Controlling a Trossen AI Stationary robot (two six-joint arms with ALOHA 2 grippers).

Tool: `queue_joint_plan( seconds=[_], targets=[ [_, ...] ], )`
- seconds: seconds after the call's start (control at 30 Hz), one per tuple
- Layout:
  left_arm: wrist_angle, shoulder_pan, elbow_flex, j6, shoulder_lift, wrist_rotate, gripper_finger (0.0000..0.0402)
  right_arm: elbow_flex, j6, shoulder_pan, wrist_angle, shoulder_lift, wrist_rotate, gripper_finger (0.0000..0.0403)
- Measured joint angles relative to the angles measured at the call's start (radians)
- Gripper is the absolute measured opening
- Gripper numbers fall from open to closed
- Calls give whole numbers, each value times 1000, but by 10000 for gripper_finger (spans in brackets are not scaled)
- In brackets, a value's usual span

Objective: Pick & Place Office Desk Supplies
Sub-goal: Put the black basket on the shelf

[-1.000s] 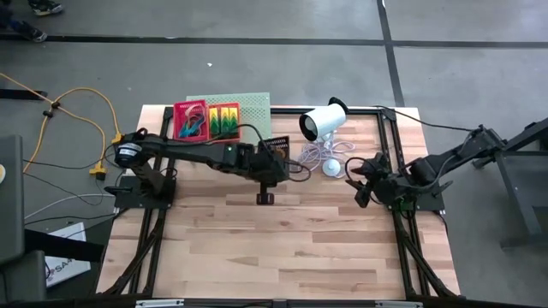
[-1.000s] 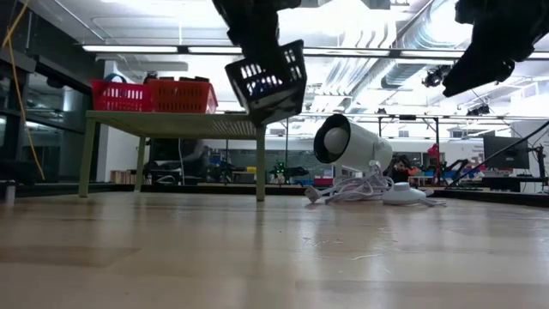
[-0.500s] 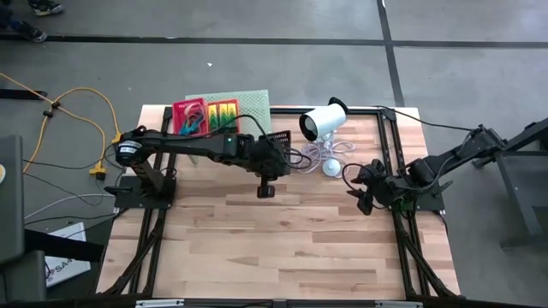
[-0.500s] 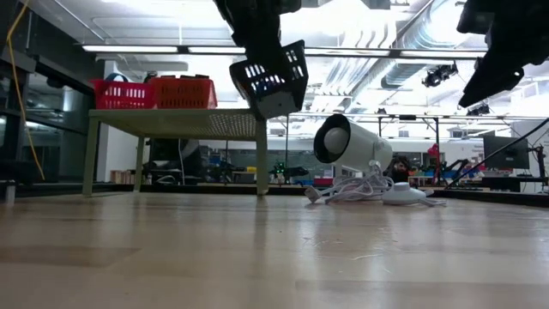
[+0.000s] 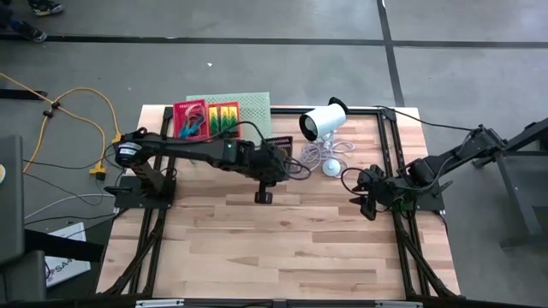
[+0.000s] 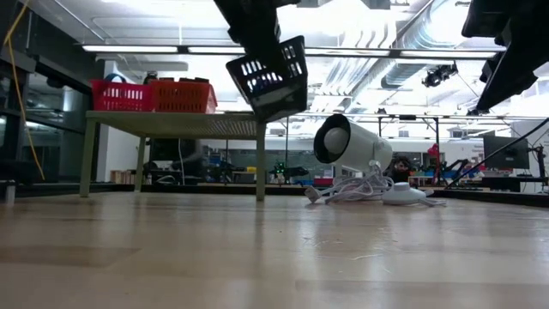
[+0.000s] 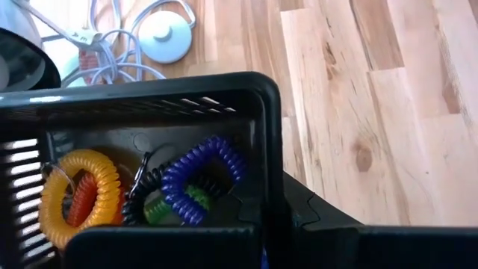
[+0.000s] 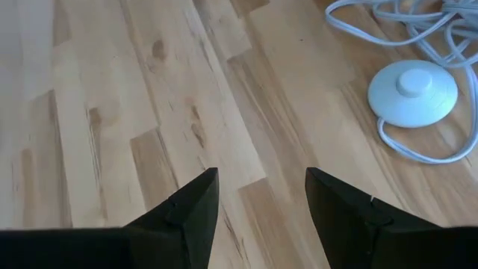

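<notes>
A black mesh basket (image 5: 276, 144) hangs in the air over the table's middle, with my left gripper (image 5: 274, 161) shut on it. In the left wrist view the basket (image 7: 149, 112) holds coiled loops: yellow (image 7: 78, 194), blue (image 7: 202, 175), black, green and red. Two red baskets (image 5: 205, 119) with loops and green packs stand on the pale-green stand (image 5: 254, 104) at the far left. My right gripper (image 8: 258, 202) is open above bare wood at the table's right (image 5: 364, 192), with nothing between its fingers. My left gripper holds the black basket by its wall nearest the wrist (image 7: 172, 237). It comes slanting down from above (image 6: 257, 30). The basket (image 6: 270, 75) is lifted clear, tilted, its open top toward the gripper. The basket's wall hides the fingertips, so the kind of hold cannot be told.
A white cylinder device (image 5: 324, 121) lies at the far middle, with its round base (image 5: 331, 167) and coiled cable close to the lifted basket and to my right gripper. Bare wood stretches across the near half of the table (image 5: 282, 248).
My right gripper has turned at the wrist and swung toward the table's near side, staying open. My left gripper has stayed almost in place with the black basket in the air; the basket has rocked slightly.
</notes>
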Motion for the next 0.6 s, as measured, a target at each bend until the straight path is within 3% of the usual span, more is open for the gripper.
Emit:
queue_joint_plan(
  seconds=[0.6],
  targets=[
    [2,-68,8,-11,2,-26,0,0,0,0,0,0,1,188]
  ],
)
